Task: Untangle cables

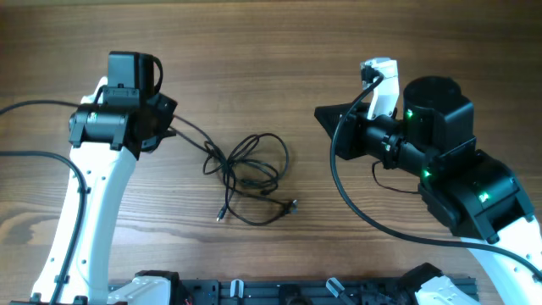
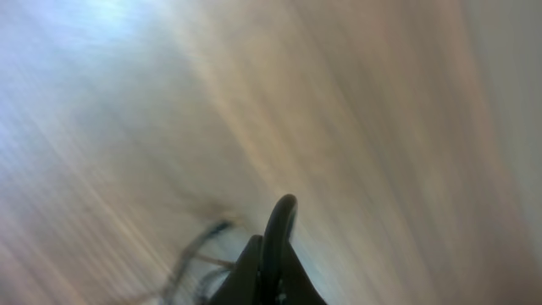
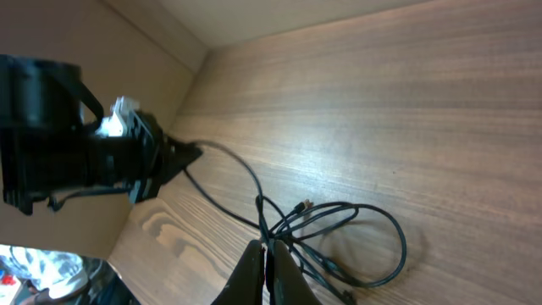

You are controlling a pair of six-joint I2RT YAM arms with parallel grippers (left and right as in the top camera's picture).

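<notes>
Thin black cables (image 1: 248,172), limp rubbery cords, lie in a loose, looped tangle mid-table, between the two arms. Two small plug ends stick out on the near side, one at the right looking silvery (image 1: 292,203); the plug type is too small to tell. One strand runs far-left out of the tangle straight to the tip of the left gripper (image 1: 172,113).

Left gripper: black, wedge-shaped, fingers pressed together and seemingly pinching that strand, raised well above the table and pointing right. Its own wrist view is motion-blurred, showing only the closed black fingers (image 2: 282,222) and a dark cable smear beside them.

Right gripper (image 1: 320,113): black pointed wedge, jaws closed with nothing between them, tip aimed left, to the right and far side of the tangle, apart from it.

Left arm: glossy white plastic link (image 1: 93,212) with a black wrist block. Right arm: bulky matte black housing (image 1: 432,110) with green lights.

Brown wooden table (image 1: 254,51), matte, with streaky grain.
</notes>
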